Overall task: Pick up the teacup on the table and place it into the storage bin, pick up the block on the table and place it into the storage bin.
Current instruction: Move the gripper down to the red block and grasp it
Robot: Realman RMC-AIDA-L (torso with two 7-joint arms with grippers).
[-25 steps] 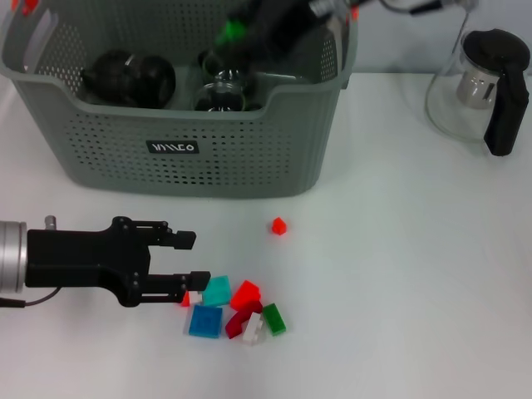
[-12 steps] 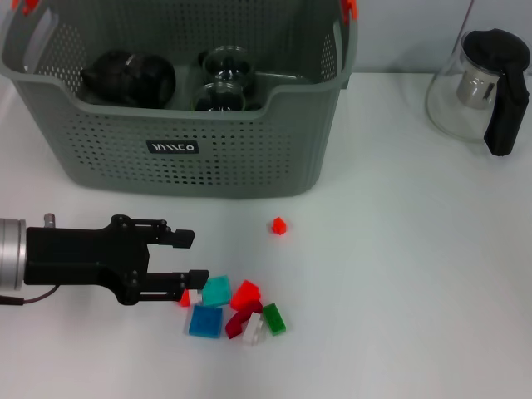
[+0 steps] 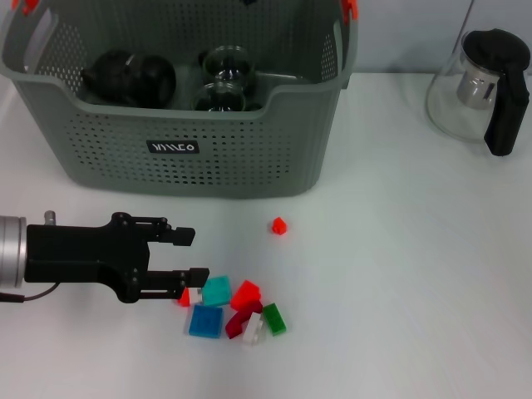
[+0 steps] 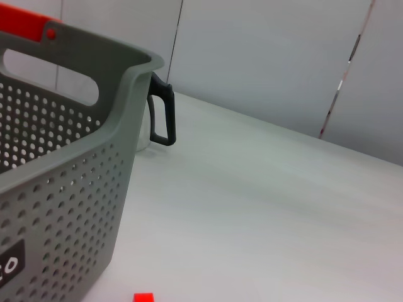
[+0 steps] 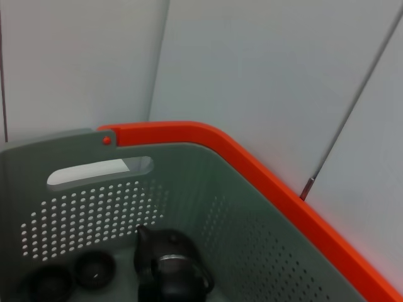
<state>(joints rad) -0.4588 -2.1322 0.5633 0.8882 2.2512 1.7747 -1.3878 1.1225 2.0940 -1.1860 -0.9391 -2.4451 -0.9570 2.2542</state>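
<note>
The grey-green storage bin [image 3: 249, 158] stands at the back left. It holds a black teapot [image 3: 129, 79] and two glass teacups [image 3: 226, 62]. A pile of blocks lies on the table in front: teal [image 3: 218, 290], red [image 3: 245, 293], blue [image 3: 204, 321], green [image 3: 274, 318]. A lone red block [image 3: 278, 225] lies nearer the bin and shows in the left wrist view [image 4: 143, 297]. My left gripper [image 3: 189, 256] is open and empty, just left of the pile, one finger next to a small red-and-white block [image 3: 184, 298]. My right gripper is out of view; its wrist view looks down into the bin [image 5: 252, 170].
A glass teapot with a black lid and handle [image 3: 482, 87] stands at the back right; its handle shows past the bin's corner in the left wrist view [image 4: 162, 116]. The black teapot [image 5: 170, 267] and two cups [image 5: 94, 269] show in the right wrist view.
The right arm, over the bin with something green a second ago, has moved out of the head view. The left arm and the blocks have not moved.
</note>
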